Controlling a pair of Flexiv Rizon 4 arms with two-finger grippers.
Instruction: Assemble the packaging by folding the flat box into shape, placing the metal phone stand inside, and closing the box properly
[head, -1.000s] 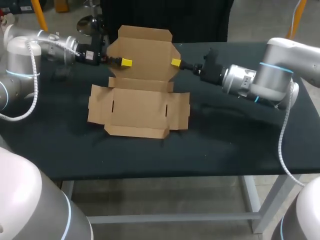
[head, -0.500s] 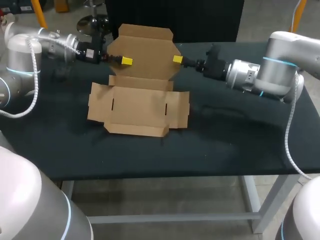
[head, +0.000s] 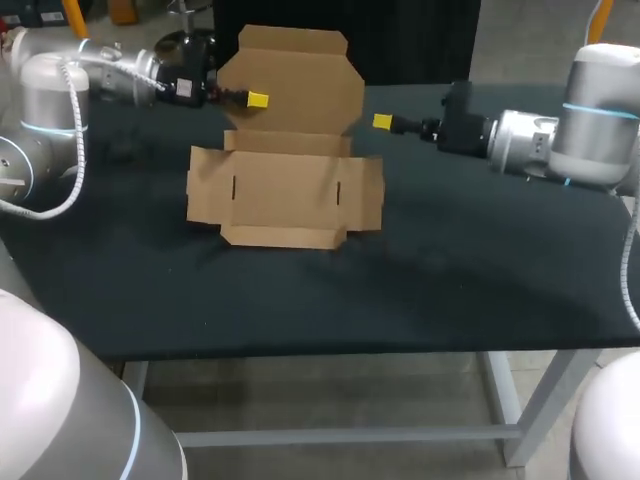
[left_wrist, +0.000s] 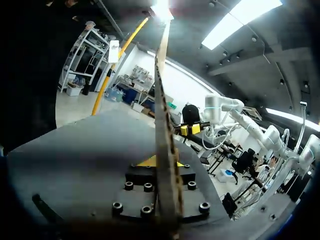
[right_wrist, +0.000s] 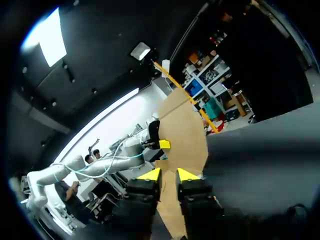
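Note:
The flat brown cardboard box (head: 285, 200) hangs slanting above the black table, its lid (head: 295, 85) at the top. My left gripper (head: 257, 100) is shut on the lid's left edge; in the left wrist view the cardboard (left_wrist: 162, 125) runs edge-on between its yellow tips (left_wrist: 165, 162). My right gripper (head: 382, 122) hangs a short way right of the lid, apart from it. In the right wrist view its fingers (right_wrist: 168, 175) stand slightly open with nothing held, the lid (right_wrist: 185, 130) ahead and my left gripper (right_wrist: 162, 144) beyond. No phone stand is in view.
The dark table top (head: 450, 260) stretches bare to the right and in front of the box. The box's side flaps (head: 205, 185) are spread out in the air. Both arms come in low over the back of the table.
My right gripper has let go of the lid's right edge and drawn back to the right. The left gripper has kept its hold, and the box has moved up and back with it.

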